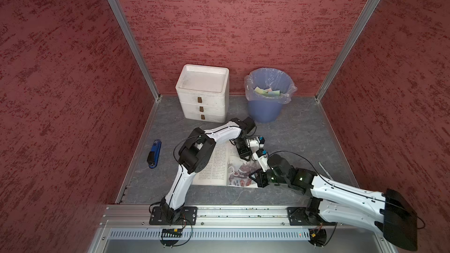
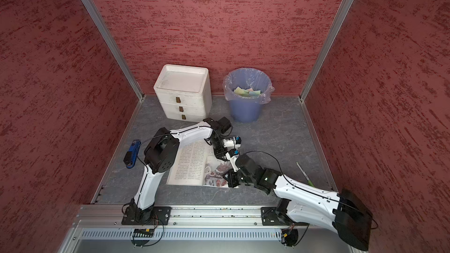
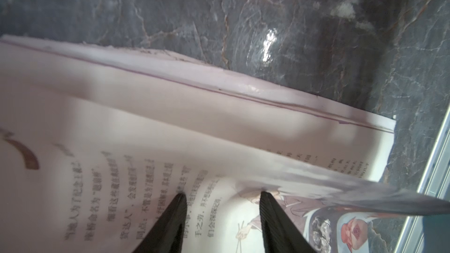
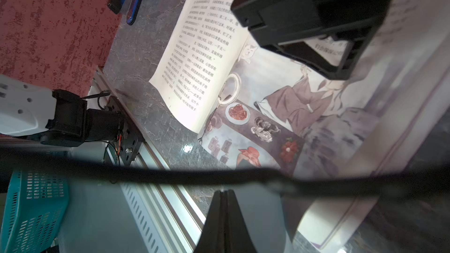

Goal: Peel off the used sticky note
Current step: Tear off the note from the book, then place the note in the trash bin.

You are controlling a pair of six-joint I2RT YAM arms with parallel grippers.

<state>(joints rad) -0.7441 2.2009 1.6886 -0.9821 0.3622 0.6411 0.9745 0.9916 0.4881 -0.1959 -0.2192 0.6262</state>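
An open book (image 1: 219, 164) lies on the grey marble table, text on its left page and a painted picture on its right page. A blue sticky note shows at the right page's edge. My left gripper (image 1: 244, 157) points down onto the right page near the spine. In the left wrist view its jaws (image 3: 222, 194) stand open, both tips on the paper (image 3: 121, 142), and a page edge (image 3: 365, 191) curls up beside them. My right gripper (image 1: 251, 175) hovers by the book's near right corner. Its fingers (image 4: 223, 192) are shut on the sticky note.
At the back stand a white three-drawer box (image 1: 203, 93) and a blue lined bin (image 1: 267, 108) holding coloured paper slips. A blue stapler (image 1: 154, 154) lies left of the book and a thin green stick (image 2: 304, 174) lies to the right. The aluminium rail (image 1: 219, 211) runs along the front edge.
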